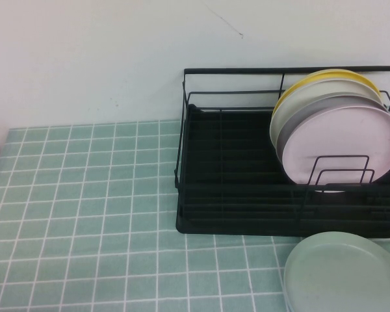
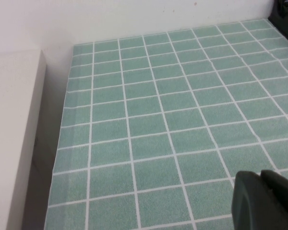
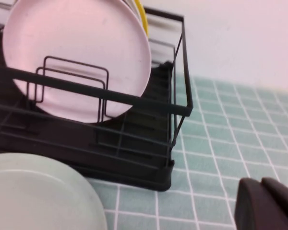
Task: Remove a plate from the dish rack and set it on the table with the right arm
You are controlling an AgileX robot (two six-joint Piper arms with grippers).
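The pale mint-green plate (image 1: 343,273) lies flat on the tiled table (image 1: 84,214), just in front of the dish rack's near right corner. It also fills a corner of the right wrist view, where the plate (image 3: 38,191) rests beside the black wire dish rack (image 3: 134,158). My right gripper (image 3: 260,184) is shut on nothing, over bare tiles off the rack's end and clear of the plate. My left gripper (image 2: 260,175) is shut and empty above open tiles. Neither arm shows in the high view.
The dish rack (image 1: 234,169) stands at the back right against the wall, holding a pink plate (image 1: 351,146) with grey, white and yellow plates (image 1: 325,77) behind it. A white ledge (image 2: 9,134) borders the table's left edge.
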